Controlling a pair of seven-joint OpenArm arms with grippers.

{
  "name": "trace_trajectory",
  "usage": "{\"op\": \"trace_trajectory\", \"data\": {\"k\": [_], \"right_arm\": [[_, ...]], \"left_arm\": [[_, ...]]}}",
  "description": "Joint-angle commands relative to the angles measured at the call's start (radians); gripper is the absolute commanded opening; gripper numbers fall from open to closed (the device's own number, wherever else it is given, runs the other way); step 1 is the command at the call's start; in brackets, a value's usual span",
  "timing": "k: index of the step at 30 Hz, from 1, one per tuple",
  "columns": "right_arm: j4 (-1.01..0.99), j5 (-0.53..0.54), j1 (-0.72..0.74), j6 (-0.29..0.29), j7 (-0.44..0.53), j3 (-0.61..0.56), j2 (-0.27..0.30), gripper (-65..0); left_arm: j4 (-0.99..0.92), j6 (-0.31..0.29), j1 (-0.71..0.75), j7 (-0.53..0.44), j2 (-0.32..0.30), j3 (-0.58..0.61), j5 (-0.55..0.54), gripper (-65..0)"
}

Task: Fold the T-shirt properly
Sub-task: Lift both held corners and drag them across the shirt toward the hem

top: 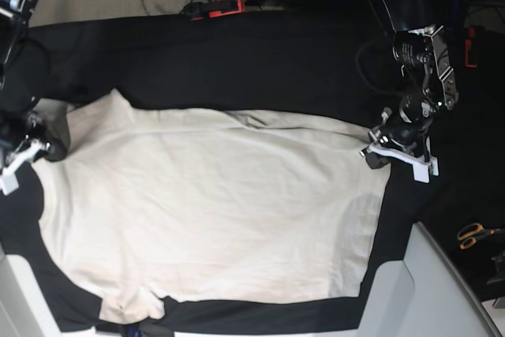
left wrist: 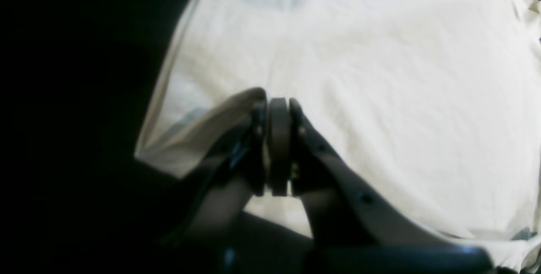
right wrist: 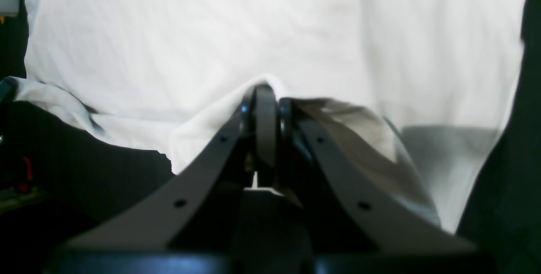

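A: Cream short-sleeved cotton T-shirt (top: 213,211), spread nearly flat over the black table cloth (top: 260,61). Soft, light, limp; bound to sag and wrinkle once lifted. Best taken at hems and corners.

B: Already pinched both sides. Left gripper (left wrist: 279,147) clamped tight on a raised edge of fabric, right gripper (right wrist: 264,130) likewise, a small tent of cloth bunched at its tips.

A: Low slip risk, but a thin pinch could pull free under drag.

B: Nearby, pale grey panels (top: 426,290) at the near corners. Orange-handled scissors (top: 476,234) off to one side, well apart. Farther back, cables and a red tool (top: 218,7) beyond the cloth. Nothing across the fold path.
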Motion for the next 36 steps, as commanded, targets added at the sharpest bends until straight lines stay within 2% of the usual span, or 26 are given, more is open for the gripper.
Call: {"op": "trace_trajectory", "data": {"k": [1,8,13,22,27,36], "right_arm": [[-0.001,0.022,0.037,0.009,0.031,-0.01,0.02,-64.5],[-0.097,0.022,0.119,0.01,0.122,-0.114,0.041,-64.5],[-0.098,0.022,0.141,0.01,0.179,-0.159,0.041,-64.5],[-0.098,0.022,0.141,0.01,0.286,-0.162,0.041,-64.5],[-0.098,0.022,0.141,0.012,0.331,-0.162,0.04,-64.5],[-0.098,0.022,0.142,0.018,0.398,-0.162,0.034,-64.5]], "left_arm": [[0.005,-0.009,-0.032,-0.017,-0.014,-0.003,-0.008,-65.0],[-0.058,-0.009,-0.087,-0.022,-0.019,-0.003,-0.007,-65.0],[-0.063,-0.009,-0.128,-0.022,-0.008,-0.003,0.133,-65.0],[-0.139,-0.009,-0.194,-0.027,-0.01,-0.003,0.164,-65.0],[-0.181,-0.009,-0.197,-0.129,-0.005,-0.003,0.164,-65.0],[-0.276,-0.009,-0.236,-0.215,-0.011,-0.003,0.164,-65.0]]}}
